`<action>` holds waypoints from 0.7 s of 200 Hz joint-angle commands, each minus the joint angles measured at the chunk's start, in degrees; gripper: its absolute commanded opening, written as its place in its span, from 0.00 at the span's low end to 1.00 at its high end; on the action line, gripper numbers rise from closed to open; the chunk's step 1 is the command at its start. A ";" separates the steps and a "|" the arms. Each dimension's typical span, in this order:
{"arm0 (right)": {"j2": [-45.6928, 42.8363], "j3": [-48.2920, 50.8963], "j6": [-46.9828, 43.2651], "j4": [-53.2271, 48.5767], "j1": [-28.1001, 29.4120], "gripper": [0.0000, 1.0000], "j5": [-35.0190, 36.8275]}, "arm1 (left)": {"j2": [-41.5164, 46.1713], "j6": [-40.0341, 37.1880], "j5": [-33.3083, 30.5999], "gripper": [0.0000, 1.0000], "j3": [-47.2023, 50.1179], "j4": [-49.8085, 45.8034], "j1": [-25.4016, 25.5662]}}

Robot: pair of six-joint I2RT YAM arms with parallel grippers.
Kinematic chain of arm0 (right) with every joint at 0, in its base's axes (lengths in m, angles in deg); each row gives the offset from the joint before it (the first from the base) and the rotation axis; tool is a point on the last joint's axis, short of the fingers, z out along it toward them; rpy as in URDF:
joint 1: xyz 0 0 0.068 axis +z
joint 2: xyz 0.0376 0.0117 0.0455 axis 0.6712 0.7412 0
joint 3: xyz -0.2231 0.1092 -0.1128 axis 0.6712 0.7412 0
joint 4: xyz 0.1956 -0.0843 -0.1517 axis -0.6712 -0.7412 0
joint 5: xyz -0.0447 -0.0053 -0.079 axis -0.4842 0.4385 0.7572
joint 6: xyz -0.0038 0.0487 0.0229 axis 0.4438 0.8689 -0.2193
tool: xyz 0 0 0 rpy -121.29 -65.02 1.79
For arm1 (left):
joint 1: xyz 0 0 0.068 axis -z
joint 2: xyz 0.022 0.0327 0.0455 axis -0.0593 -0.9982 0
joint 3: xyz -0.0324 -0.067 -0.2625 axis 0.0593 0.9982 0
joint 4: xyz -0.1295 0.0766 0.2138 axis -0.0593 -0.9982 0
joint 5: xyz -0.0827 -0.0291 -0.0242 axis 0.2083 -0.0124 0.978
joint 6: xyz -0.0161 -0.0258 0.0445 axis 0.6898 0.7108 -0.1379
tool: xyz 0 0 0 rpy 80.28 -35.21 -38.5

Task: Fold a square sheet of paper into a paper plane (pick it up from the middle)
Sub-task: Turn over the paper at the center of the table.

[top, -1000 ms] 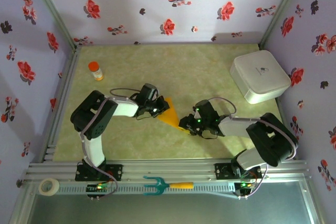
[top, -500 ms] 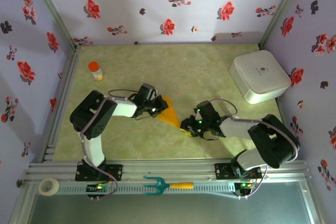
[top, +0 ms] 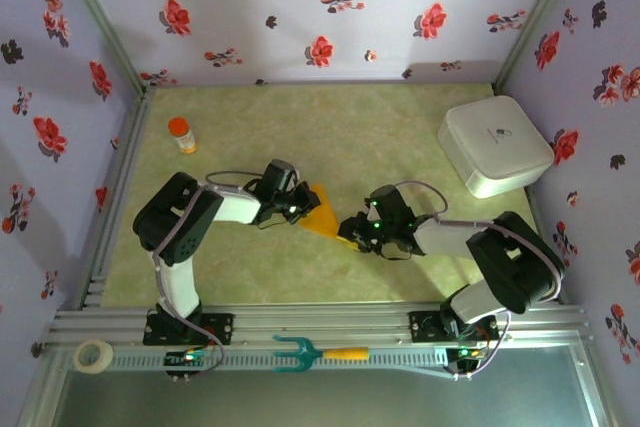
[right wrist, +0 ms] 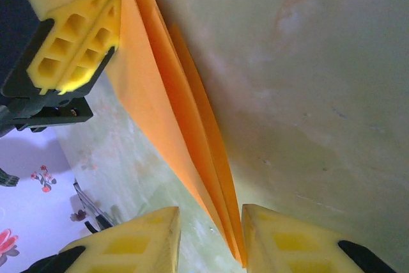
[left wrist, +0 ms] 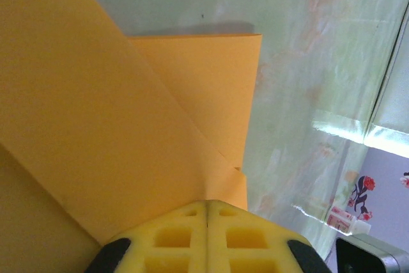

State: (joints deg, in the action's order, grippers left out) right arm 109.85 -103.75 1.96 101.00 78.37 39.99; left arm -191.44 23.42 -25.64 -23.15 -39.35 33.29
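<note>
Folded paper held mid-surface, flowered walls all round.
Left gripper jaws pressed together, pinching the paper; right gripper jaws spread astride its edge. Green marbled surface: bottle by the far-left corner, box by the far-right.

Lilac walls with red flowers, pale green marbled tabletop, aluminium rails in front

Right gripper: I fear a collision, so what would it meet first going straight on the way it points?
The folded orange paper, whose edge sits between the right gripper's parted fingers; further along, probably the left gripper, though depth is unclear.
</note>
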 commanded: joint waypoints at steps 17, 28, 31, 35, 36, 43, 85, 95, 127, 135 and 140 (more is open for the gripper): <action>0.53 0.42 -0.81 4.54 -0.99 0.34 0.86 | -0.48 0.62 0.10 0.00 1.01 -1.45 -0.48; 0.82 0.72 -0.85 6.23 -1.22 0.34 0.27 | -0.42 0.62 0.23 0.00 0.92 -1.37 -0.48; 0.86 0.73 -0.74 6.73 -1.22 0.34 0.06 | -0.43 0.64 0.23 0.00 0.88 -1.31 -0.48; 1.02 0.81 -0.71 7.45 -1.24 0.33 -0.32 | -0.44 0.62 0.30 0.00 0.99 -1.20 -0.48; 1.04 0.87 -0.71 7.75 -1.28 0.33 -0.39 | -0.42 0.66 0.31 0.00 1.00 -1.19 -0.48; 1.26 1.07 -0.63 9.06 -1.31 0.33 -0.71 | -0.36 0.71 0.31 0.00 1.09 -1.03 -0.47; 3.62 1.67 0.30 15.41 -1.84 0.28 -3.06 | 0.34 0.75 0.38 0.00 1.40 -0.43 -0.39; 3.75 1.82 0.51 16.19 -1.86 0.26 -3.09 | 0.47 0.62 0.37 0.00 1.45 -0.18 -0.39; 3.71 1.97 -0.44 15.30 -1.97 0.13 -2.74 | 1.34 -0.43 0.74 0.07 1.32 0.49 -0.30; 3.44 2.05 -0.64 14.97 -1.93 0.12 -2.61 | 1.85 -0.75 0.51 0.13 1.34 0.34 -0.30; 3.23 2.14 -0.94 14.56 -1.99 0.10 -2.29 | 2.10 -0.99 0.23 0.17 1.33 0.16 -0.33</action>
State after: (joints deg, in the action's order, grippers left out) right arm 113.39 -102.27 2.22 114.46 76.90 38.07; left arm -191.31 23.36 -25.38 -22.73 -38.39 33.29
